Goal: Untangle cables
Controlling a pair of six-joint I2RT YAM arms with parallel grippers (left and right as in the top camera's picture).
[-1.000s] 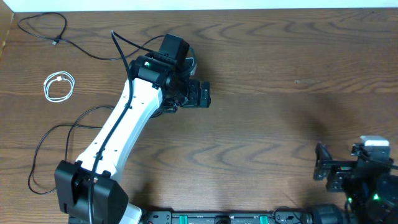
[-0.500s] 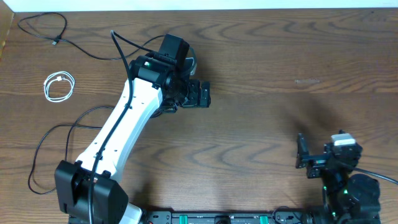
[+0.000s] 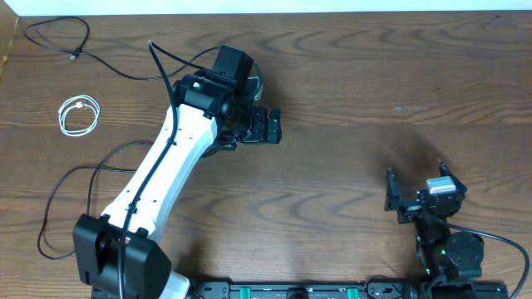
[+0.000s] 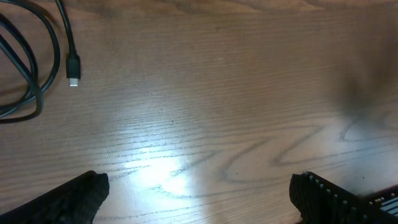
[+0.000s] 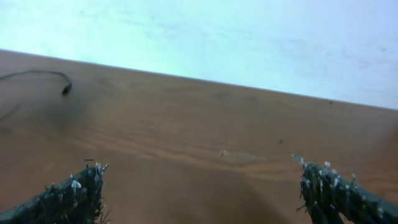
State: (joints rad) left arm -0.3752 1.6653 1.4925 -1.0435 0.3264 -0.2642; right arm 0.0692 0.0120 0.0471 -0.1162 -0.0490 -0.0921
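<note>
Currently I'm hovering left gripper (image 4: 199, 180) and right gripper (image 3: 416, 187) wide, empty; next likely needs pinching the black cable (image 4: 65, 31) by its plug.

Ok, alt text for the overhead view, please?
Three cables lie on the left of a wooden table: a small white coil, a far black cable by the corner, and a near black cable passing under the left arm. The left hand is mid-table, the right hand front right, both open and empty.

Wood-grain table (image 3: 349, 100), faintly glossy; black cable (image 4: 73, 64) seemingly matt rubber.
</note>
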